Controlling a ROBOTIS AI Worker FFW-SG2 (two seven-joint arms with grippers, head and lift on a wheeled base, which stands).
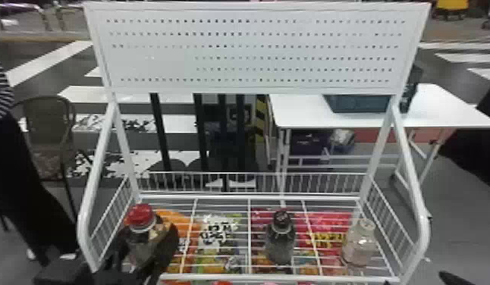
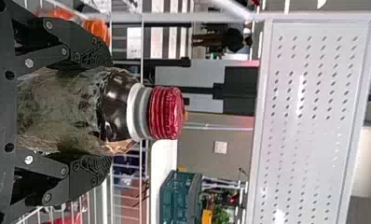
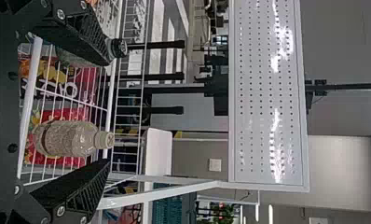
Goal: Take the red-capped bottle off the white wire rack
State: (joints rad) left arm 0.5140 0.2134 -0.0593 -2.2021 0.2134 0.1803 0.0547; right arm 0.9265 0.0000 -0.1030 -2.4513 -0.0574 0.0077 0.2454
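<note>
The red-capped bottle (image 1: pixel 141 220) is at the left end of the white wire rack (image 1: pixel 249 242), dark below its red cap. My left gripper (image 1: pixel 147 250) is around its body there. In the left wrist view the bottle (image 2: pixel 166 113) lies between both fingers of my left gripper (image 2: pixel 111 112), which press its sides below the white neck ring. Whether its base touches the wires is hidden. At the head view's lower right edge a dark part of my right gripper (image 1: pixel 450 277) shows; in its wrist view the right gripper (image 3: pixel 109 111) stands open, holding nothing.
A black-capped bottle (image 1: pixel 280 238) stands mid-rack, a clear bottle (image 1: pixel 360 244) at its right. Colourful packets (image 1: pixel 217 233) lie beneath the wires. Side rails (image 1: pixel 412 166) flank the rack, with a perforated white panel (image 1: pixel 252 49) above its back. Behind is a white table (image 1: pixel 437 110).
</note>
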